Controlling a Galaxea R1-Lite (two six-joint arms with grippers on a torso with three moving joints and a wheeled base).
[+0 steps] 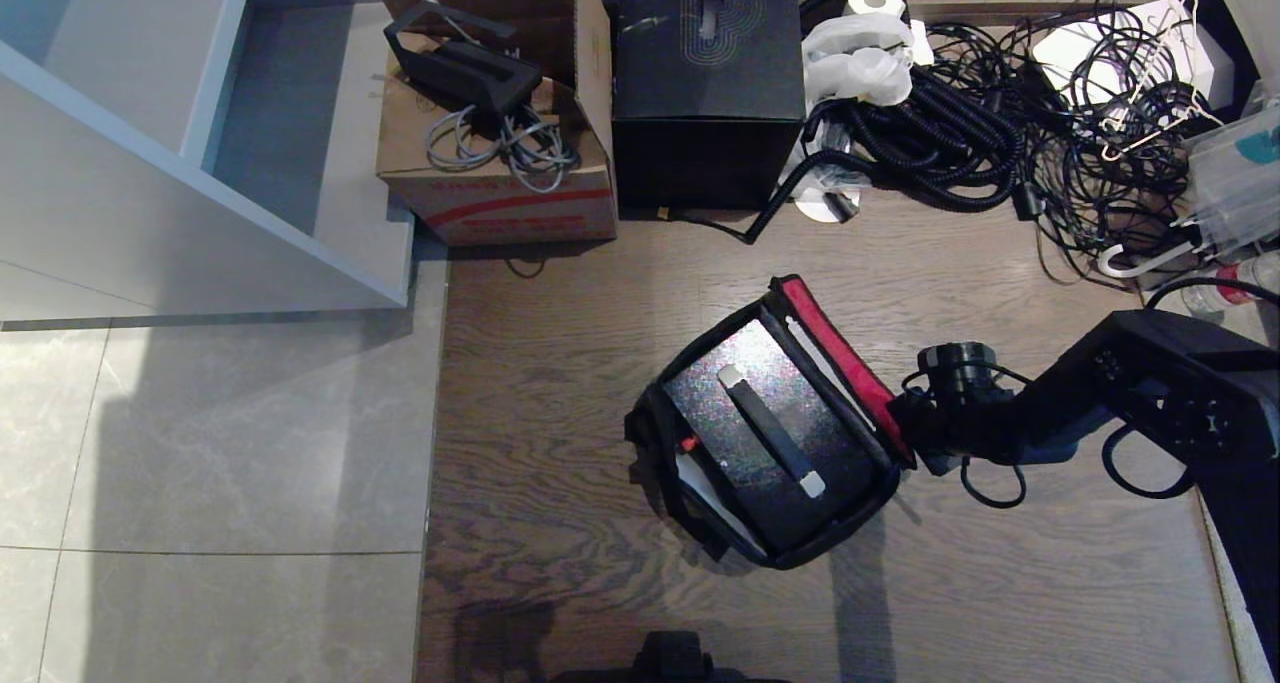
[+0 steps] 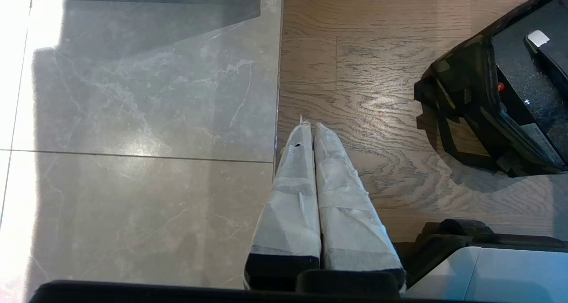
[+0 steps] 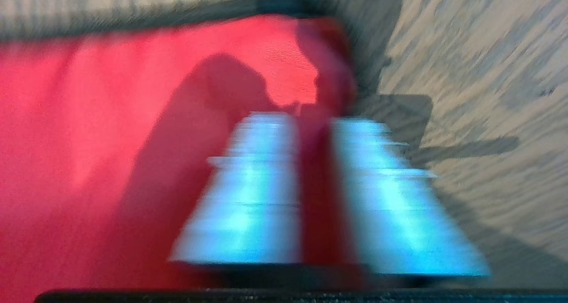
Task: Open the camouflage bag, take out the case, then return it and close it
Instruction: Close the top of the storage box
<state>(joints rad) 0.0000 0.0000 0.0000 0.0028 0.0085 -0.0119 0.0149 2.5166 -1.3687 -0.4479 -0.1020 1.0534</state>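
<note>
Pinching red-lined lid (image 3: 146, 130) of camouflage bag (image 1: 660, 443) with right gripper (image 3: 317, 116), fingers nearly closed on its edge, so we keep bag open. Case (image 1: 770, 428) sits inside bag, handle up, ready for lifting. Left gripper (image 2: 310, 132) parked beside bag, fingers together, empty.

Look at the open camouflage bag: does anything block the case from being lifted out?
Nothing visible does. The camouflage bag has its red-lined lid folded back, gripped at its edge by the right gripper, leaving the case and its handle uncovered.
</note>
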